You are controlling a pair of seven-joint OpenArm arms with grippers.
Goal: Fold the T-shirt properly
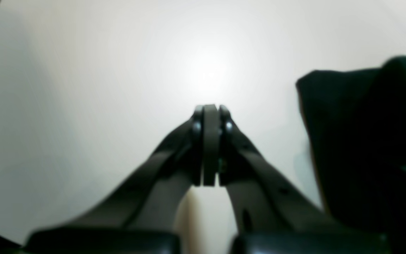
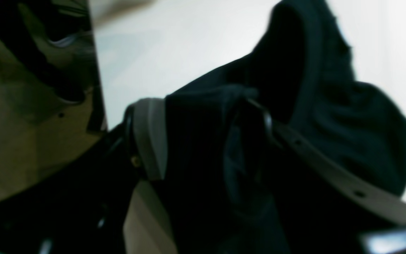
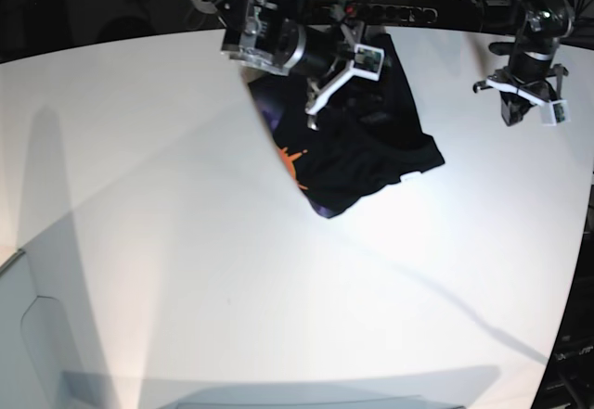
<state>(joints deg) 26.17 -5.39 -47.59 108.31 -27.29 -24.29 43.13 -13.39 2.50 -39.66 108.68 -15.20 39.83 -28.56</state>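
The black T-shirt [image 3: 371,145] hangs bunched at the table's far middle, its lower part resting on the white table [image 3: 186,242]. An orange patch [image 3: 290,160] and a small white tag [image 3: 408,179] show on it. My right gripper [image 3: 339,80] holds the upper part of the cloth. In the right wrist view, the T-shirt [image 2: 347,123] fills the gap between the grey fingers [image 2: 150,137] of the right gripper [image 2: 203,116]. My left gripper [image 3: 520,114] hangs at the far right, apart from the shirt. It is shut and empty [image 1: 210,109], with the T-shirt [image 1: 365,141] off to its left.
A black power strip [image 3: 390,10] and cables lie behind the table's far edge. The table's curved right edge [image 3: 580,270] runs close to my left arm. A pale panel [image 3: 28,335] sits at the lower left corner.
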